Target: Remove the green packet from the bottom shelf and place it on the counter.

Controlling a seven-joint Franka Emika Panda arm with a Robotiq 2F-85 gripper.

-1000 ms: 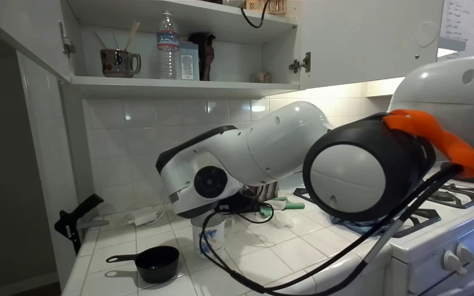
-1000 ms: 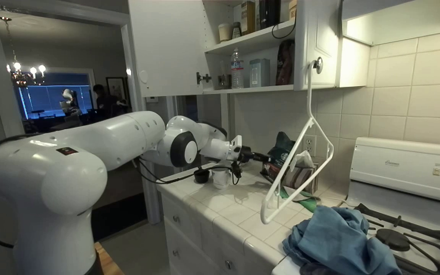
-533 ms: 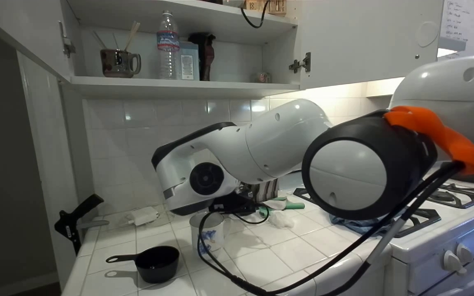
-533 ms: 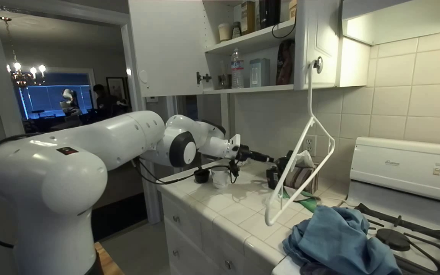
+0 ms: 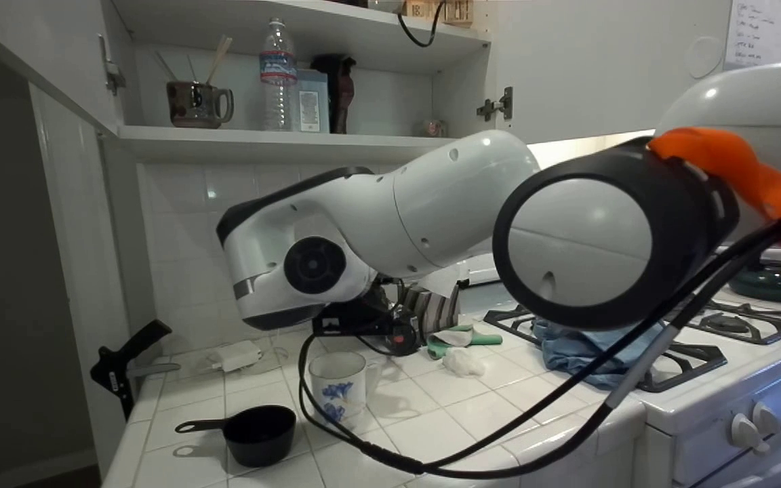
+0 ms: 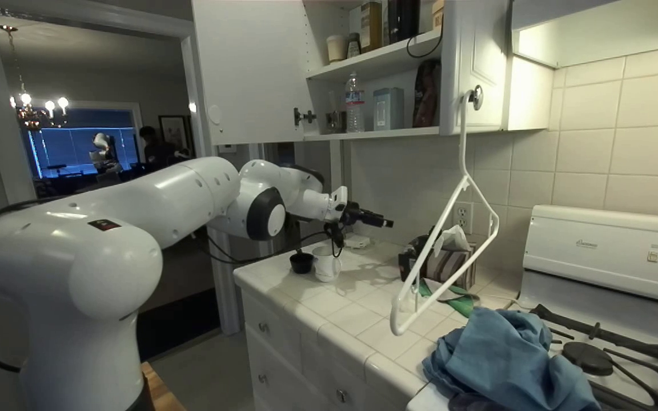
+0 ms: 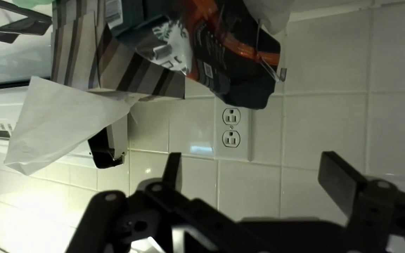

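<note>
Sitting leftmost on the counter [image 6: 357, 317] in an exterior view are one small black pan [image 6: 301, 262] and, near it, one white mug [image 6: 327, 267]; above, one water bottle [image 6: 354, 111] is standing on the bottom shelf [image 6: 372, 134]. Next, my one gripper [image 6: 388, 222] is hanging over the counter, its two fingers [image 7: 338, 186] standing wide apart in the wrist view. Further right, one green packet [image 6: 406, 264] is resting on the counter, apart from my fingers, just beside one striped tissue box [image 6: 449, 269]; one white hanger [image 6: 462, 145] is dangling from one cabinet knob [image 6: 477, 97], and one blue cloth [image 6: 506, 365] is lying crumpled
</note>
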